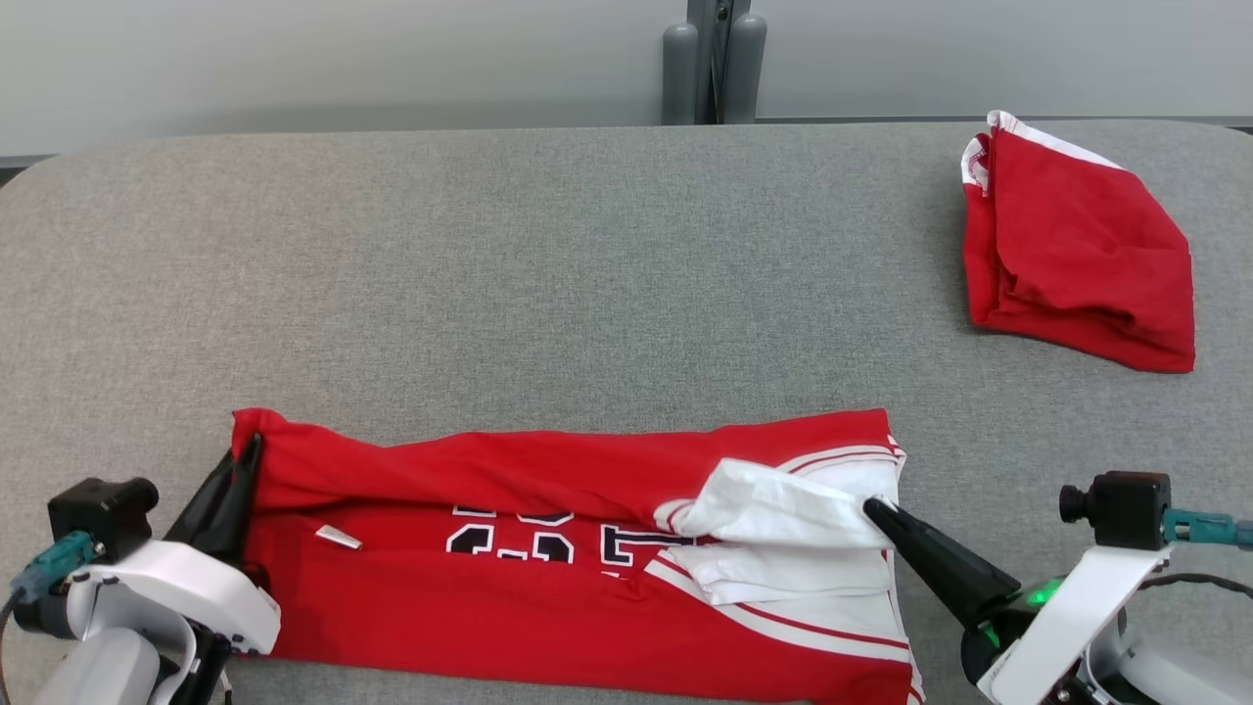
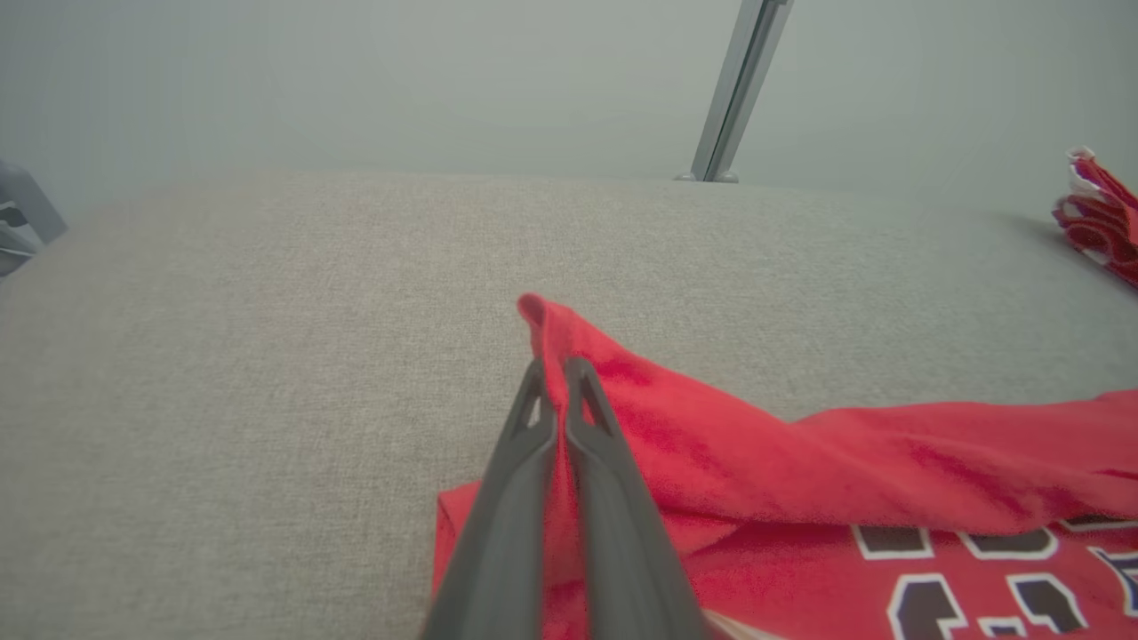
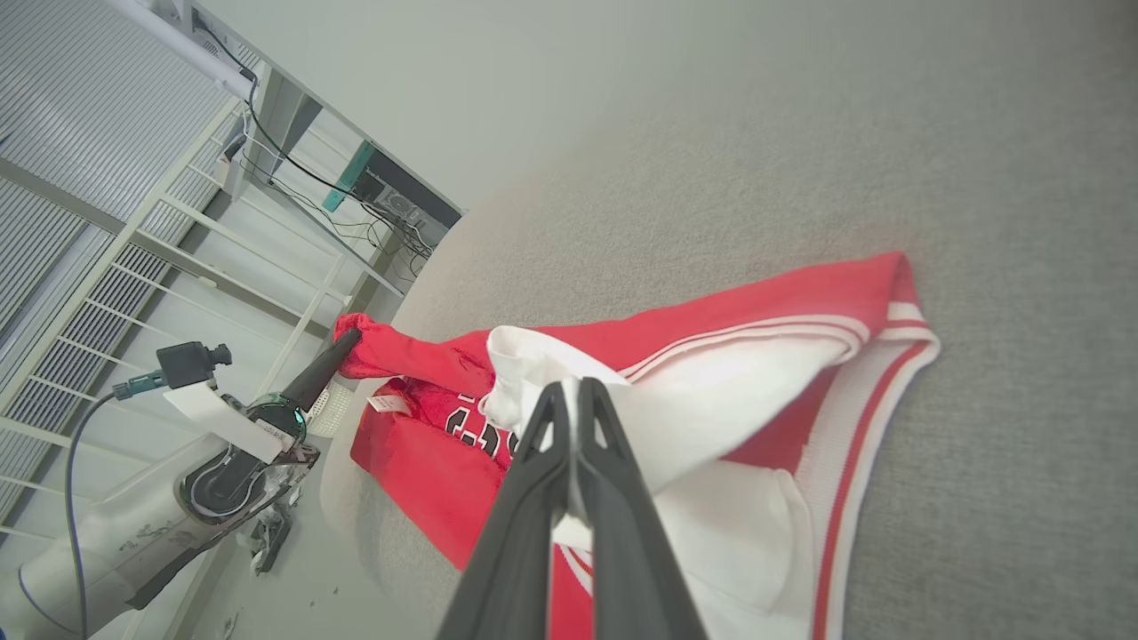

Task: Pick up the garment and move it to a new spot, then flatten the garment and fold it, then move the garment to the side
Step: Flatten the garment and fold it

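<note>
We pinch both ends of the soft red jersey with white trim (image 1: 548, 607).
It lies along the near edge of the grey fabric counter (image 1: 587, 274); our left gripper (image 1: 255, 443) is clamped on its red corner, our right gripper (image 1: 871, 506) on its white flap. Light and limp, it should sag, so hems hold best. Beyond: a folded red cloth (image 1: 1077, 255).

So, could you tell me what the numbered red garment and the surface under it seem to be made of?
The numbered red garment looks like soft knit fabric, matte: it drapes and creases. The surface looks like grey woven cloth, matte, weave visible.
</note>
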You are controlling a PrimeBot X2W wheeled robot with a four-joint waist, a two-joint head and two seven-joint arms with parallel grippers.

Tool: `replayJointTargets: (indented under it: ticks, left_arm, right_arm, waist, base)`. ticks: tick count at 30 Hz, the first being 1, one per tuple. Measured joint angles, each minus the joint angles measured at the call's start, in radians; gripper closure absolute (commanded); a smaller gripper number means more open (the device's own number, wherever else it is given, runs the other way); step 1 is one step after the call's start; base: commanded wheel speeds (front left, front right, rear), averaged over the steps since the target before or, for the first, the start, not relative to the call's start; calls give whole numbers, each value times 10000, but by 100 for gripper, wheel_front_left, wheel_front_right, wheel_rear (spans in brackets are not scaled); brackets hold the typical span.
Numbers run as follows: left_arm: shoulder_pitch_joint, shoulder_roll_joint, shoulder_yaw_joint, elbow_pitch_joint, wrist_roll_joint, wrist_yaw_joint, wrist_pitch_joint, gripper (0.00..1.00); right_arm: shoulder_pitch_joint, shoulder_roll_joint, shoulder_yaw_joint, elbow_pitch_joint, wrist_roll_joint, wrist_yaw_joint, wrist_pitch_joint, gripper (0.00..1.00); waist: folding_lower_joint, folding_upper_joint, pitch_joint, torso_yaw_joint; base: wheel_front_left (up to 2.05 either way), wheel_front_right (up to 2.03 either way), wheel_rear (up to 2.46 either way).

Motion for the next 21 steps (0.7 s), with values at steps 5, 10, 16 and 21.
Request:
replayJointTargets:
  ticks: [5,10,16,21]
  left_arm:
    - [511,-142,142,-29,267,0,0,100]
    - [664,-307,291,79,324,0,0,100]
    - [888,-510,587,165,499,0,0,97]
    - [988,-665,732,159,640,0,0,67]
  right_arm:
    - [66,-92,416,102,207,0,301,100]
    - [65,46,826,311,410,0,631,100]
    - [25,102,1294,802,443,0,991,100]
    - [-44,295,1588,1187,274,0,991,100]
  waist:
    - [0,0,-132,-13]
    - [0,0,-291,-4]
    - [0,0,-446,10]
    - [0,0,-529,34]
  base:
    - [0,0,0]
    - [0,0,0]
    - [0,0,0]
    - [0,0,0]
